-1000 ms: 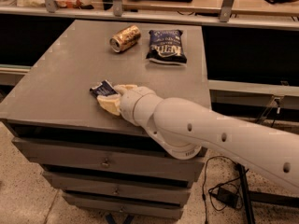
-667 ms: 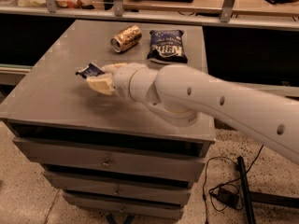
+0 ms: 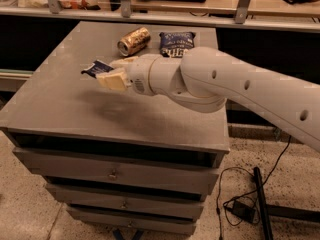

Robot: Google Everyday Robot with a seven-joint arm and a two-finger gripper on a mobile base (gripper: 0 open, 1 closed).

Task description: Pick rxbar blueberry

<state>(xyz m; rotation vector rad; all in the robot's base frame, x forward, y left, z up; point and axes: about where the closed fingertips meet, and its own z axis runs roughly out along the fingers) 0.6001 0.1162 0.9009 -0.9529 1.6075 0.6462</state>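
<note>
The rxbar blueberry (image 3: 95, 68) is a small flat bar in a dark navy wrapper. It is held up off the grey table top (image 3: 60, 99), tilted, at the left of the arm. My gripper (image 3: 111, 74) is shut on it, with one pale fingertip (image 3: 113, 80) under the bar and the other behind it. The white arm reaches in from the right across the table and hides part of the table's back.
A gold can (image 3: 133, 40) lies on its side at the back of the table. A puffy dark blue chip bag (image 3: 175, 43) lies beside it, partly behind the arm. The table has drawers (image 3: 112, 174) below. Shelving with metal posts runs behind. A cable lies on the floor at the right.
The gripper has risen with the bar off the table and moved further left and up. The can and the chip bag have not moved on the table.
</note>
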